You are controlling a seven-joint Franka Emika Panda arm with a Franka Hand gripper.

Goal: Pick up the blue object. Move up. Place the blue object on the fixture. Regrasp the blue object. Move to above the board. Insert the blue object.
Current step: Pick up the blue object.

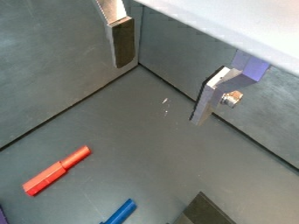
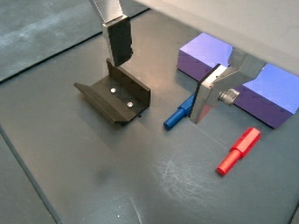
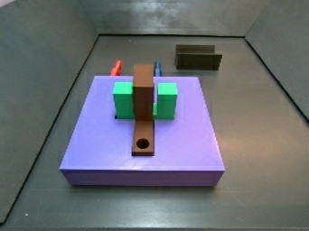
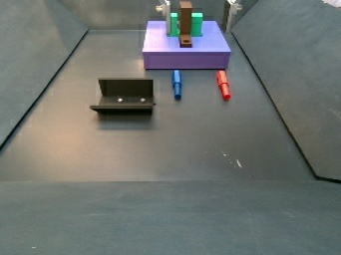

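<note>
The blue object (image 2: 177, 114) is a slim blue peg lying flat on the dark floor in front of the board (image 4: 186, 57); it also shows as the blue object (image 4: 177, 85) and the blue object (image 3: 156, 66). The fixture (image 2: 117, 98) stands beside it, apart, and both side views show this fixture (image 4: 123, 97). My gripper (image 2: 162, 87) hangs open high above the floor, roughly over the gap between fixture and blue peg. Nothing is between its fingers (image 1: 117, 42). One side view shows the gripper's fingers at its top edge.
A red peg (image 4: 224, 85) lies parallel to the blue one on its other side. The lavender board (image 3: 145, 144) carries two green blocks (image 3: 125, 99) and a long brown bar (image 3: 145, 104) with a round hole. Grey walls enclose the floor.
</note>
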